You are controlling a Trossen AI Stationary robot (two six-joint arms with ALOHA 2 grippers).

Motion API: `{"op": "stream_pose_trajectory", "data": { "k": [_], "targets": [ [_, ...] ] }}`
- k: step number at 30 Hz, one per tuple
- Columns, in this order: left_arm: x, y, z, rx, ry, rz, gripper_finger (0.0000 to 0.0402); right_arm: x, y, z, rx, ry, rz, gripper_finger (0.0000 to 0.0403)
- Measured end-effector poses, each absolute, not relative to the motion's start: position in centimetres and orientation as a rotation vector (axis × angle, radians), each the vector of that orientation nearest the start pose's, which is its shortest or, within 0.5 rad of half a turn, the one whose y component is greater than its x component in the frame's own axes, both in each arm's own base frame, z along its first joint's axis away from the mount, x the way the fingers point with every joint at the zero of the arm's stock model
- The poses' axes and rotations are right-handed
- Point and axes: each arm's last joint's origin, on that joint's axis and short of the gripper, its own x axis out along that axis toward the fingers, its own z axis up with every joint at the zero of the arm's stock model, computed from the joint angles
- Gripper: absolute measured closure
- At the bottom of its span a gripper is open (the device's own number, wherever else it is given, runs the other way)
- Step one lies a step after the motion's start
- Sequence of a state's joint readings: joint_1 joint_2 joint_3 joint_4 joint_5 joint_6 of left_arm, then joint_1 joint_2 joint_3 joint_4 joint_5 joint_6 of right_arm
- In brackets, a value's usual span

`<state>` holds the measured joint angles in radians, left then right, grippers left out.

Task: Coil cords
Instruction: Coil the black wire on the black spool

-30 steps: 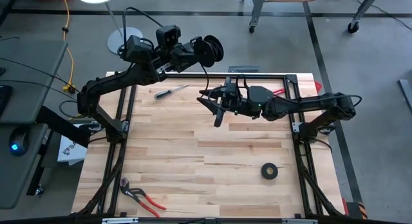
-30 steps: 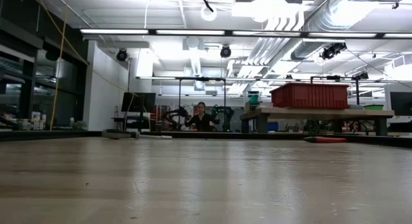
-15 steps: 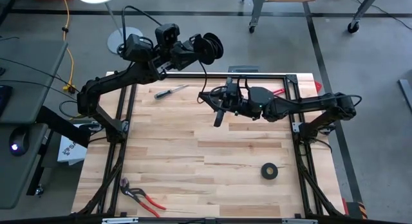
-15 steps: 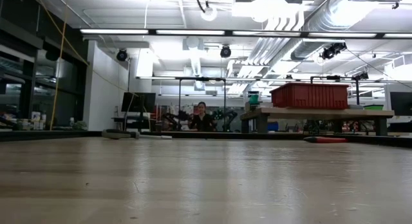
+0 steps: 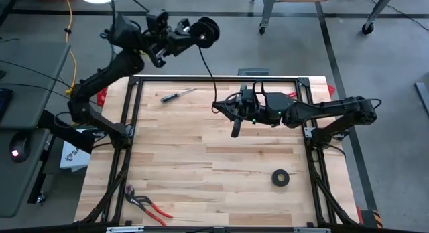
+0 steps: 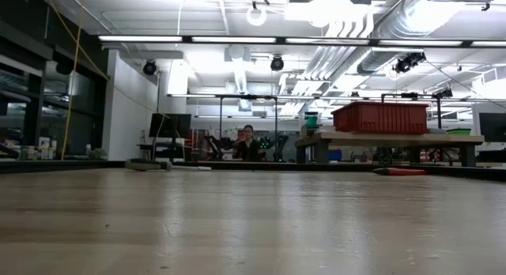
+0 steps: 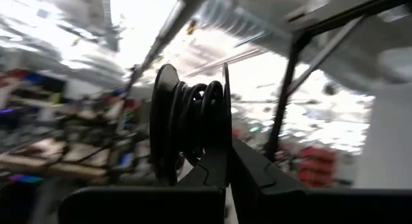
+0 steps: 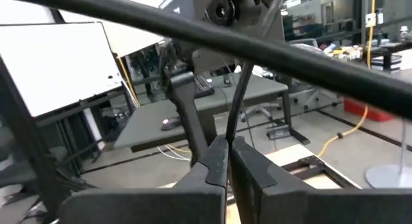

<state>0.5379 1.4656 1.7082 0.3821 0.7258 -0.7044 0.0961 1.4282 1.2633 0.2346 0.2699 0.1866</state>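
Since a second ago, the left gripper [image 5: 194, 33] has swung farther back beyond the table's [image 5: 201, 159] far edge, carrying the coiled cords [image 5: 206, 32]; its fingers clamp the black loops. Nearer, over the table's middle, the right gripper [image 5: 236, 129] pinches the thin tail [image 8: 237, 102], fingers nearly together. From the coil, one strand [image 5: 208, 72] droops toward it. Motion blur smears the background in the left wrist view.

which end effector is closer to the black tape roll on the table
Right. The right end effector is above the table's middle, up and to the left of the black tape roll in the high view. The left end effector is beyond the table's far edge, holding the coiled cord.
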Motion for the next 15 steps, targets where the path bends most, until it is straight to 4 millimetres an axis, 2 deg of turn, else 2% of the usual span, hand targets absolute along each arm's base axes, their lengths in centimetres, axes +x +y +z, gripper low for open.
{"op": "stream_pose_trajectory", "data": {
  "k": [8, 15],
  "targets": [
    [21.5, 13.5, 53.9, -0.264, -0.29, -0.174, 0.0401, 32.2, 3.4, 38.8, 0.232, -0.013, -0.131, 0.0403],
    [18.7, 13.0, 52.7, -0.341, -0.102, -0.057, 0.0401, 31.7, 4.0, 38.8, 0.257, 0.031, -0.086, 0.0403]
  ]
}}
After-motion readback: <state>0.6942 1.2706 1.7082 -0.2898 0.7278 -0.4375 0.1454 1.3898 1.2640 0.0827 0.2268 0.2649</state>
